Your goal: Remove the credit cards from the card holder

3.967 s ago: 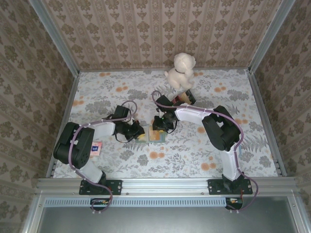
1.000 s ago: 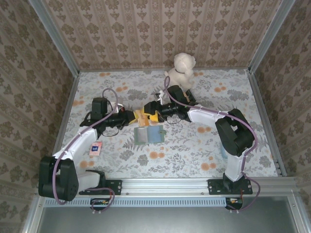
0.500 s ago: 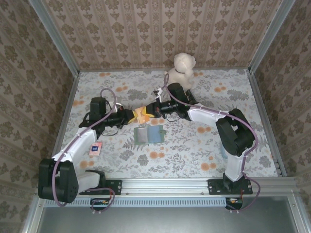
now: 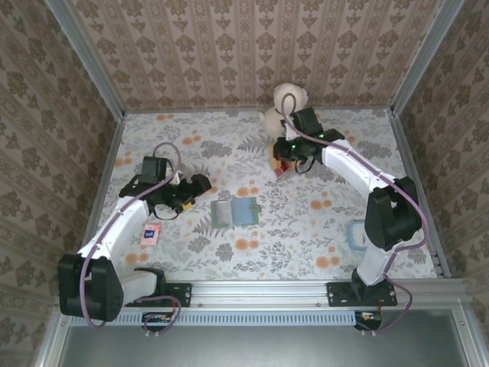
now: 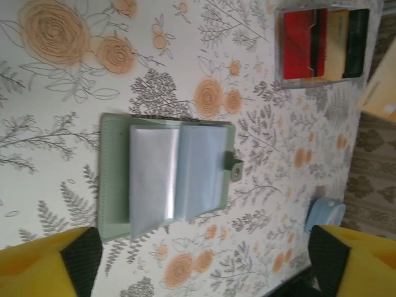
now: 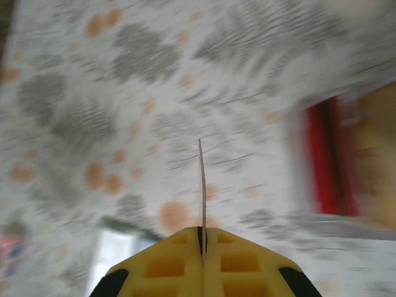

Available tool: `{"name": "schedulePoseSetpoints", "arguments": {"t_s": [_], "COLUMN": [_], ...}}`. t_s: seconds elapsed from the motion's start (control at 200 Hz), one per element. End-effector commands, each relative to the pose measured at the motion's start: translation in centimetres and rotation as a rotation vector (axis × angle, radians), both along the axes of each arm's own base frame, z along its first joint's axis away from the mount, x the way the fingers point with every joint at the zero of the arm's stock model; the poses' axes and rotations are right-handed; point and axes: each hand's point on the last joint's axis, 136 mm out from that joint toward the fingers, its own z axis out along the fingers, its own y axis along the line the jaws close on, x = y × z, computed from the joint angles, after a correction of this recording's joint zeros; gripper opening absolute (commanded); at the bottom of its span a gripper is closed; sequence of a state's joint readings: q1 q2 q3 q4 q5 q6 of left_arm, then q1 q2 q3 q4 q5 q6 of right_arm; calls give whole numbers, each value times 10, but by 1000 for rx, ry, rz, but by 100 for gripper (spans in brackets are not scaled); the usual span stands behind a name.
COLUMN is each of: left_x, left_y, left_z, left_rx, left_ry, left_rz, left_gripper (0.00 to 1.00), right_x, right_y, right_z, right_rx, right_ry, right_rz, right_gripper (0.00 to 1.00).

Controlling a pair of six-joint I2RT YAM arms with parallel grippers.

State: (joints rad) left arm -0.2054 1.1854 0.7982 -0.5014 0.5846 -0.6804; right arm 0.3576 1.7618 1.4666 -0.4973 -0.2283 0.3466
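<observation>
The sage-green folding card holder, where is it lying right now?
In the top view the card holder lies open near the middle of the floral table, just right of the left gripper.

1. the card holder (image 4: 234, 212) lies opened flat near the middle of the table (image 4: 306, 248).
2. the left gripper (image 4: 200, 184) hangs just left of it and a little behind; a small card (image 4: 150, 233) lies further left, near the table's left edge.
3. a case of cards (image 5: 322, 43) sits behind and right of the holder, with a plush toy (image 4: 289, 97) behind it at the back edge.
4. the right gripper (image 6: 202, 232), by the case, has a thin card (image 6: 202, 185) edge-on between its fingers.
5. a small tray (image 4: 357, 232) lies well right of the holder.
</observation>
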Motion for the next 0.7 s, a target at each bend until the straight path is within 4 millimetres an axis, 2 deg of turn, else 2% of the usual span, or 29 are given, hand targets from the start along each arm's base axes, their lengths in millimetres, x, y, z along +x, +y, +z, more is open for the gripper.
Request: {"name": "schedulePoseSetpoints", "arguments": {"t_s": [0.0,0.085,0.29,0.375,0.515,0.695], "left_x": [-1,0,0,-1,-1,0], "left_y": [10,12,14,15,15,14], "left_z": [-9,-12,-19,-21,-24,-27], "left_rx": [66,76,87,90,89,85], "left_ry": [19,25,41,48,55,65], "left_rz": [4,6,16,20,25,20], "left_gripper": [96,99,100,100,100,100], "right_x": [8,19,39,47,53,56], "right_y": [-50,-57,-49,-52,-52,-61], "right_z": [6,2,-20,-28,-45,-63], "right_rx": [-289,-335,-379,-413,-439,-497], "right_ry": [-76,-78,-55,-49,-26,7], "right_rz": [-9,9,85,81,104,102], "right_gripper": [0,0,0,0,0,0]}}
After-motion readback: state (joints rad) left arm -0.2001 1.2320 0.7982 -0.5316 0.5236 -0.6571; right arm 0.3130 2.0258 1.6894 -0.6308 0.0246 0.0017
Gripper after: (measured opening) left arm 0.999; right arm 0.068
